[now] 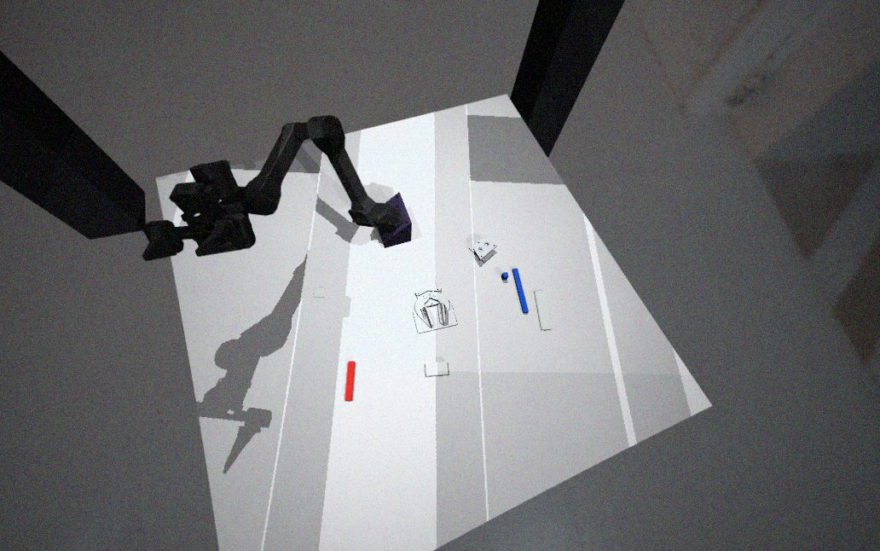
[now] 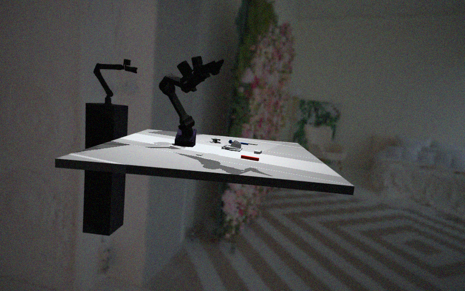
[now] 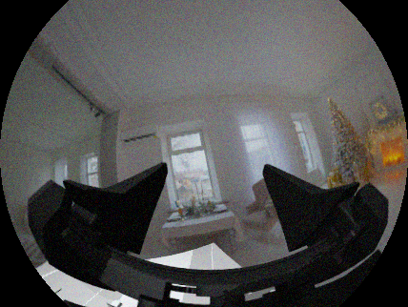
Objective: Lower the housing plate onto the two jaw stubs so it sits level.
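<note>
"Where's the plate [image 1: 483, 247] [image 2: 215, 139]?"

"Right of the arm, far of the base [image 1: 422, 327] [image 2: 229, 148] that seems to bear the jaws. Grip it squarely, keep it level, match holes to stubs, lower straight, then open and lift clear."

"And the gripper [image 1: 191, 239] [image 2: 218, 65] [image 3: 216, 168]?"

"Well left of the plate in the top view, raised high, fingers spread nearly fully, holding nothing."

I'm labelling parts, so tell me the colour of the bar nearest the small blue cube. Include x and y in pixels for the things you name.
Blue bar [image 1: 520, 291] [image 2: 247, 143]; best seen from the top.
</note>
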You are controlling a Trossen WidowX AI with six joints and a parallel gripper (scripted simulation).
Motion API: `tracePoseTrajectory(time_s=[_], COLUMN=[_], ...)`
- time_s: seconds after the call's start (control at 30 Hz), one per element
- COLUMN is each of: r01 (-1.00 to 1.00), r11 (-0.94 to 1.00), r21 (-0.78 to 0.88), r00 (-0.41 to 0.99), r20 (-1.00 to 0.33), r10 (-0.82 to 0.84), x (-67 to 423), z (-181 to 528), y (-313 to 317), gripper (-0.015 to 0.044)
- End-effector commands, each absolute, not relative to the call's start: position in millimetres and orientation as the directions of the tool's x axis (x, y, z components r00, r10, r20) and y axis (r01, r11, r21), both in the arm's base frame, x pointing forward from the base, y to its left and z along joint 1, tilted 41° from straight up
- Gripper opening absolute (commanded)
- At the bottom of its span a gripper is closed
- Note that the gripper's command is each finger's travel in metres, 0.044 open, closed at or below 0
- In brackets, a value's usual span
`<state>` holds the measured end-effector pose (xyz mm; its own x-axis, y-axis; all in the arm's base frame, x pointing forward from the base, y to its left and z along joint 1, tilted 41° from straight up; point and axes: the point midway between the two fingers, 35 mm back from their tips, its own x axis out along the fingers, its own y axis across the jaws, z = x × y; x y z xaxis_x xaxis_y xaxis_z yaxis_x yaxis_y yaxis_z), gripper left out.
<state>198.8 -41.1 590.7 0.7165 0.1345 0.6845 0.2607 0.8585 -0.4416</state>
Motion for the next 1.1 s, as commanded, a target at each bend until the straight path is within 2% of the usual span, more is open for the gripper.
tracePoseTrajectory(time_s=[0.0,0.57,0.8,1.07], r01=[0.221,0.014,-0.073,-0.163], r11=[0.878,0.965,0.971,0.979], r21=[-0.425,-0.262,-0.229,-0.126], r00=[0.741,0.853,0.843,0.895], r20=[0.658,0.507,0.506,0.399], r10=[0.133,0.126,0.183,0.2], x=[217,299,310,349], z=[584,539,532,502], y=[-44,-44,-25,-13], gripper=[0.044,0.044,0.044,0.044])
